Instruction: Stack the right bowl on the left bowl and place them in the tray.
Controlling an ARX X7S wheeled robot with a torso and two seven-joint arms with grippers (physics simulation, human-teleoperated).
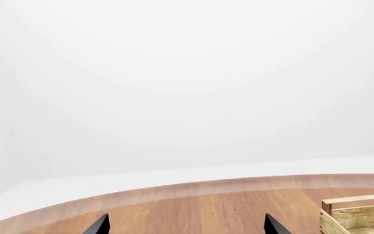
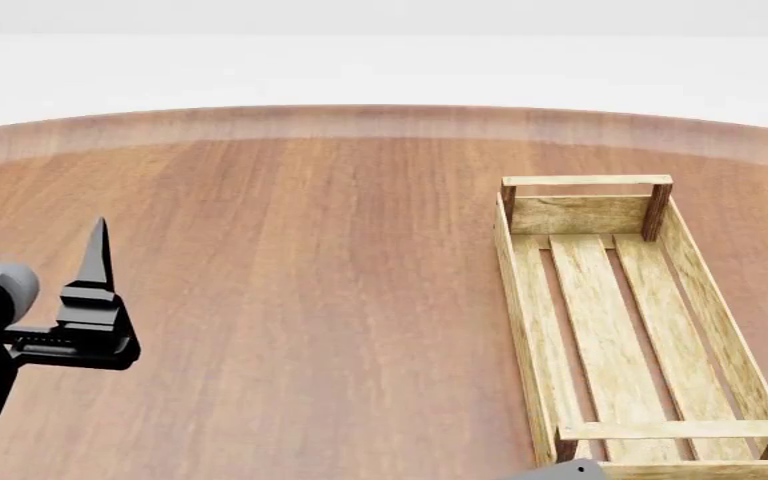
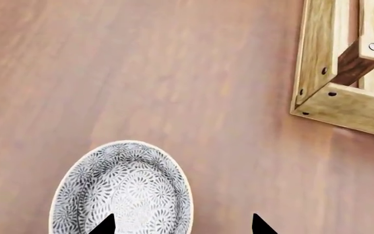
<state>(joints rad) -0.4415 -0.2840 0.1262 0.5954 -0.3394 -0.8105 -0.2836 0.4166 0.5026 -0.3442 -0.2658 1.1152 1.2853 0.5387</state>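
The tray (image 2: 638, 340) lies on the tabletop (image 2: 304, 300), on its right side, its long sides running from near to far. The left end effector (image 2: 91, 290) hangs over the tabletop's left part, well apart from the tray. In the right wrist view a bowl (image 3: 122, 190) sits on the tabletop near one tray corner (image 3: 317, 97), apart from it.

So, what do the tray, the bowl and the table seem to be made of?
The tray looks like pale unfinished wood: visible grain, separate slats, nail heads at the corners. The bowl seems glazed ceramic, with a fine grey-and-white floral pattern and a cream rim. The table looks like reddish-brown wood or veneer with a smooth matte finish; I cannot tell which.
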